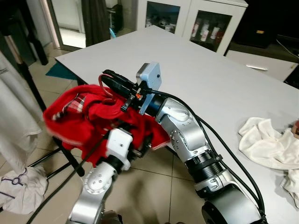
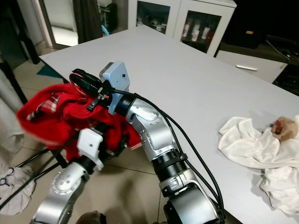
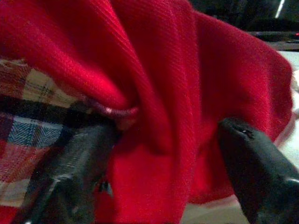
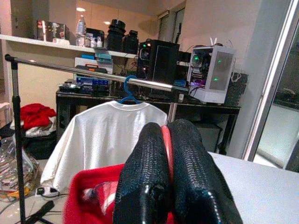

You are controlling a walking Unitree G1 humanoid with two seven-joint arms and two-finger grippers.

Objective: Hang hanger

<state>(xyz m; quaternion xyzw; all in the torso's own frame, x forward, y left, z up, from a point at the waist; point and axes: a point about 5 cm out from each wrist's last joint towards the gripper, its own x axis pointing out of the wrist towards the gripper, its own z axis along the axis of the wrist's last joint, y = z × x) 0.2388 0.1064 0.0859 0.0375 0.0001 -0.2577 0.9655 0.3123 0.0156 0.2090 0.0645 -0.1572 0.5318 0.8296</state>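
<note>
Red garment (image 1: 79,119) is held bunched between both arms at the table (image 1: 196,70) corner, over the floor. Right gripper (image 4: 167,140) jaws are seen pressed together on a thin red hanger hook (image 4: 167,144). Left gripper (image 3: 163,154) jaws stand apart, with red cloth draped between them. Clothes rail (image 4: 93,73) is seen beyond, with a white shirt (image 4: 100,140) already hung on it. Hook should be kept upright and lifted clear above the rail before lowering; cloth weight is judged likely to twist it.

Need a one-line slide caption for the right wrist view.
Right gripper clamps a red hanger hook, facing the rail.
</note>
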